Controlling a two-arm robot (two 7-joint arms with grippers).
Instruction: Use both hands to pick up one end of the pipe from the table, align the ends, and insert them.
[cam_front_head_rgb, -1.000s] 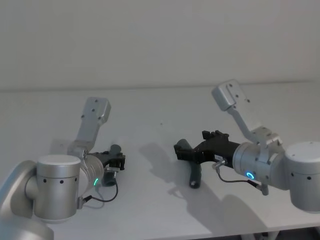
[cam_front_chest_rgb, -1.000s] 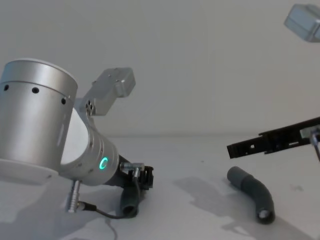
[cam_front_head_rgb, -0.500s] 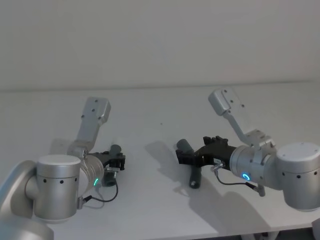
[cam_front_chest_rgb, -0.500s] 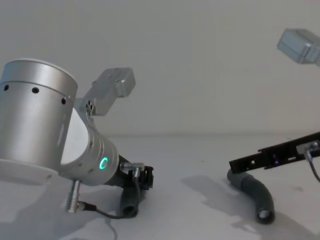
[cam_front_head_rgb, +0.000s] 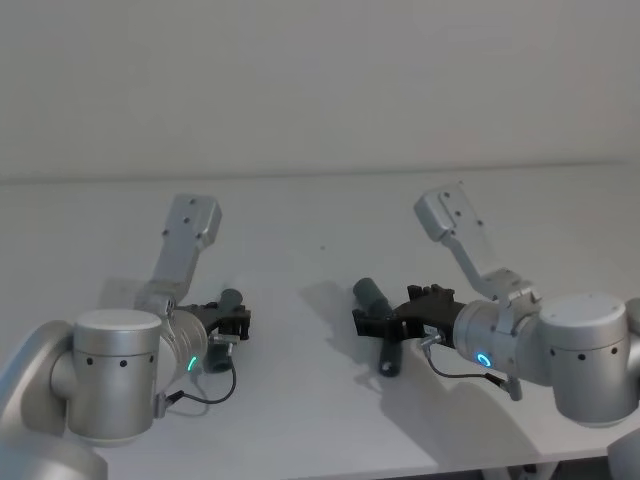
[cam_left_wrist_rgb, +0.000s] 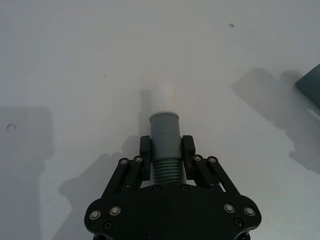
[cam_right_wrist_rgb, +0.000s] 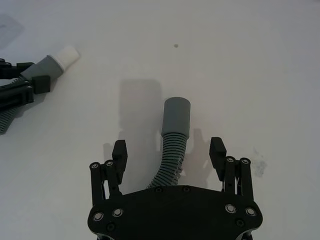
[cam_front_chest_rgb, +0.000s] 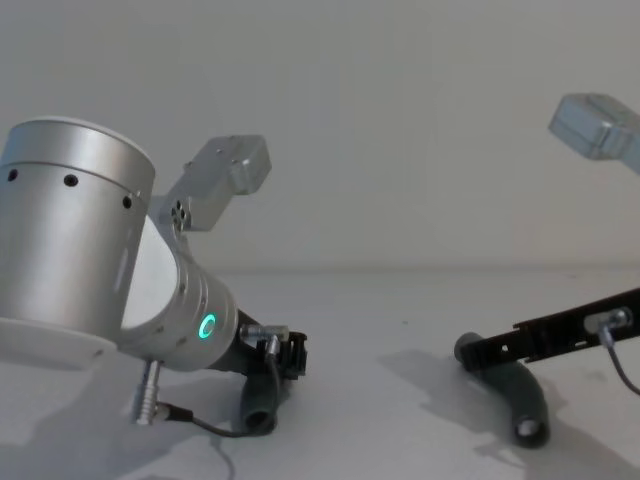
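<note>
My left gripper (cam_left_wrist_rgb: 166, 146) is shut on one grey pipe piece (cam_left_wrist_rgb: 165, 131), low over the white table (cam_front_head_rgb: 300, 215). Its narrow white tip (cam_left_wrist_rgb: 164, 96) sticks out past the fingers. In the head view this left gripper (cam_front_head_rgb: 238, 321) sits at the left, and it shows low at the centre-left in the chest view (cam_front_chest_rgb: 290, 356). The other grey bent piece (cam_right_wrist_rgb: 175, 120) lies on the table, its wide cuff mouth pointing away. My right gripper (cam_right_wrist_rgb: 168, 149) is open and straddles its ribbed middle, a finger on each side with clear gaps. The head view shows that gripper (cam_front_head_rgb: 372, 322) across the piece (cam_front_head_rgb: 374, 294).
A bare white wall rises behind the table. The left arm's cable (cam_front_head_rgb: 205, 395) loops over the table near the front edge. The right wrist view also catches the left gripper's held piece (cam_right_wrist_rgb: 46, 68) with its white tip (cam_right_wrist_rgb: 67, 54), off to the side.
The right gripper has come down and slightly forward, from above the lying piece to straddling it at table height. The left gripper and its held piece have not moved.
</note>
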